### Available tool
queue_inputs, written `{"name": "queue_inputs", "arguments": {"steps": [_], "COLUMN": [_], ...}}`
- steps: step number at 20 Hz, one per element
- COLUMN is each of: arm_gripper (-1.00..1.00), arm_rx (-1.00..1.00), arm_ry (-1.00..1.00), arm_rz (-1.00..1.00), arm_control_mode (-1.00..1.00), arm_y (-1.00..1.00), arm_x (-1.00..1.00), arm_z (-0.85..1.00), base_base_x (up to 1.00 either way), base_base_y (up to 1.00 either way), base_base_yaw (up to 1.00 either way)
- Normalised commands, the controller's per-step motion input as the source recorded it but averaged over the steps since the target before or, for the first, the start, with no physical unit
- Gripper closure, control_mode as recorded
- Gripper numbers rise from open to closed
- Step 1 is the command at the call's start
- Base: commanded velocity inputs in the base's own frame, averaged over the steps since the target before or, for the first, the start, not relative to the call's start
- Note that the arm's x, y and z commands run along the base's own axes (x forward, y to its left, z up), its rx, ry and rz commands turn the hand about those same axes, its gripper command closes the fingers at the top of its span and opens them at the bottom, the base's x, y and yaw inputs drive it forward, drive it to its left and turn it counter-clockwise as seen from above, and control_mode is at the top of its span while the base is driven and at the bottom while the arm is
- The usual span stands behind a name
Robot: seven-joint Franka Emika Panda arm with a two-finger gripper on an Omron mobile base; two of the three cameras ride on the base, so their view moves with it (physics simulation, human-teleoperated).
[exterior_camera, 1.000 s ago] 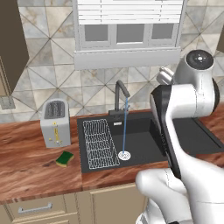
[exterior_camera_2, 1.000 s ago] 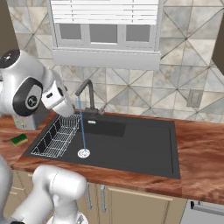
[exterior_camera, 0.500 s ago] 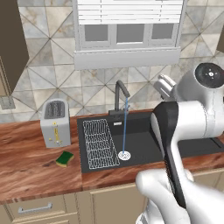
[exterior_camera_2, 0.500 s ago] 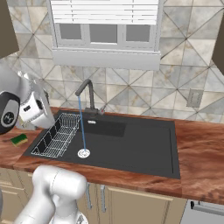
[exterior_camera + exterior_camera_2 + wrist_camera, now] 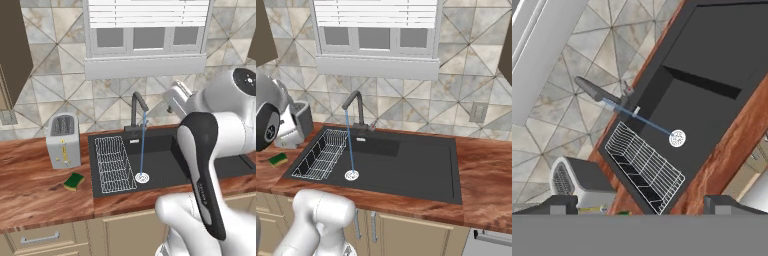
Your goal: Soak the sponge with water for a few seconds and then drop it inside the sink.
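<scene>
Small flat rectangular sponge [image 5: 74, 181], green on top with a yellow underside, lying on the reddish-brown wood-grain counter [image 5: 30, 190] just beside the left rim of the sink and in front of the toaster, touched by nothing. Same sponge [image 5: 278, 160] seen at the counter's left end from the right base camera, just below the white arm. Large matte dark grey-black rectangular sink [image 5: 165, 162] sunk into the counter, with a round silver drain [image 5: 142, 177] on its floor. White wire rack [image 5: 114, 164], a fine grid, occupying the basin's left part. Dark gooseneck faucet [image 5: 137, 107] rising from the back rim; thin straight pale-blue water stream [image 5: 143, 145] falling from its spout onto the drain. Boxy brushed-silver toaster [image 5: 63, 140] with slotted top standing near the counter's back edge, left of the sink. Wall of grey-beige stone tiles cut in triangles, white-framed window [image 5: 145, 37] with slatted blind above.

From the hand camera, tilted: gripper [image 5: 639, 205] with its two dark finger tips set far apart at the bottom, wide, nothing between them, well above the counter. Rack [image 5: 644, 167], drain [image 5: 677, 138] and stream running diagonally there; toaster top [image 5: 577, 180] seen from above. A green sliver by the bottom edge beside the toaster, too small to tell apart.
</scene>
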Motion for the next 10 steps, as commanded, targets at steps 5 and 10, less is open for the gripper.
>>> {"name": "queue_inputs", "arguments": {"steps": [5, 10], "arm_gripper": [-1.00, -1.00], "arm_rx": [0.03, -0.06], "arm_ry": [0.11, 0.09], "arm_rz": [0.26, 0.30], "arm_control_mode": [-1.00, -1.00], "arm_y": [0.50, 0.36], "arm_x": [0.00, 0.00], "arm_z": [0.27, 0.15], "base_base_x": [0.00, 0.00], "base_base_y": [0.00, 0.00], "base_base_yaw": [0.00, 0.00]}}
